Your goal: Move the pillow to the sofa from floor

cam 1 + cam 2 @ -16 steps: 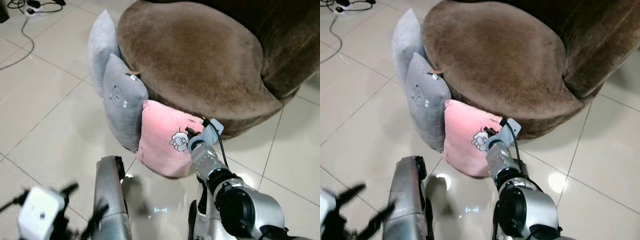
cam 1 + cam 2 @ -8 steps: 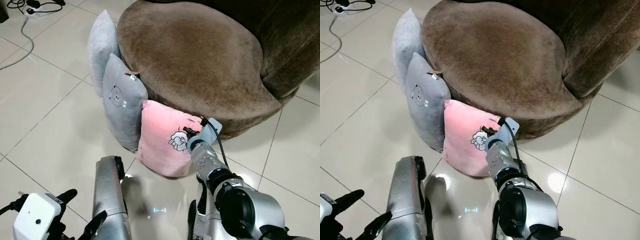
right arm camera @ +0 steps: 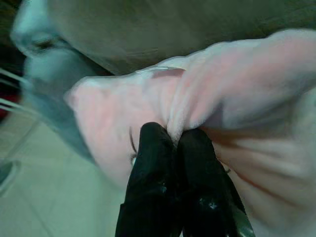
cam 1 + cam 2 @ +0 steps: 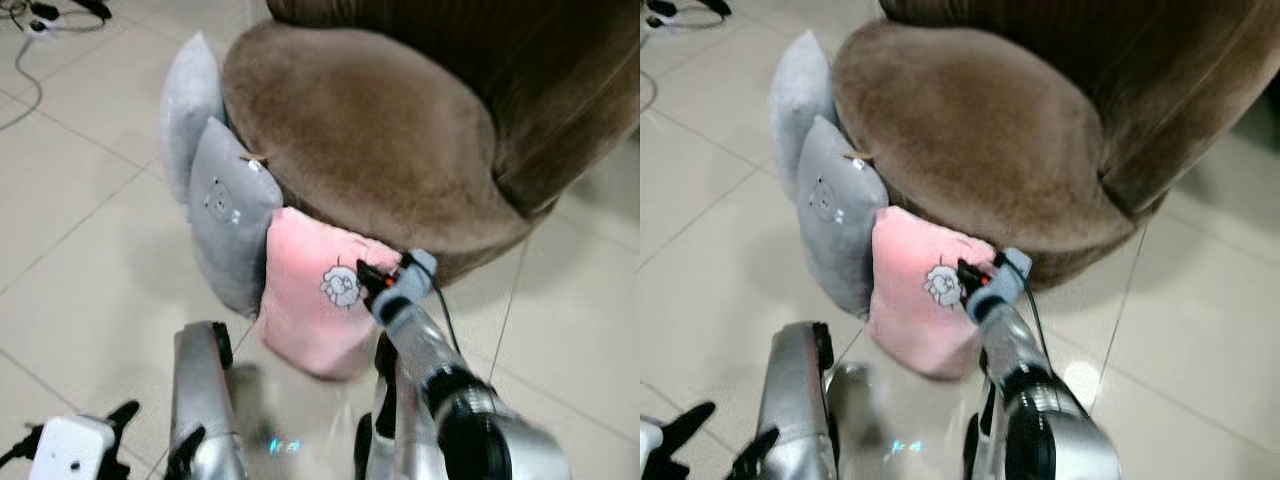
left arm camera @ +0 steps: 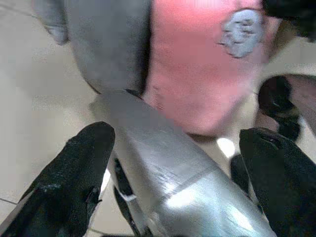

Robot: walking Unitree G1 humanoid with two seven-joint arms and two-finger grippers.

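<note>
A: The right gripper (image 3: 174,148) has its two black fingers pressed together on a pinch of fabric near the top corner of the soft pink pillow with the little sheep patch (image 4: 315,305). That pillow stands on the pale tiled floor (image 4: 80,250), leaning against the front edge of the round brown plush sofa (image 4: 370,140).

B: And the left gripper (image 5: 173,163)?

A: Up in the air, well above the floor, fingers spread wide, closed on nothing. It looks back at a silver limb.

B: What could go wrong?

A: That grip is only a thin fold of plush. My guess is the fold could slide out on the lift, dropping the pillow back on the tiles. It also touches the grey bear-face pillow (image 4: 228,225) beside it, so a sideways pull may topple that one, and the paler grey pillow (image 4: 190,115) behind it.

B: Anything hard to read?

A: The head views are blurred, so the gripper tips against the pink cloth are smeared. The pillow's bottom edge is hazy, and the sofa's back runs off the top edge.
</note>
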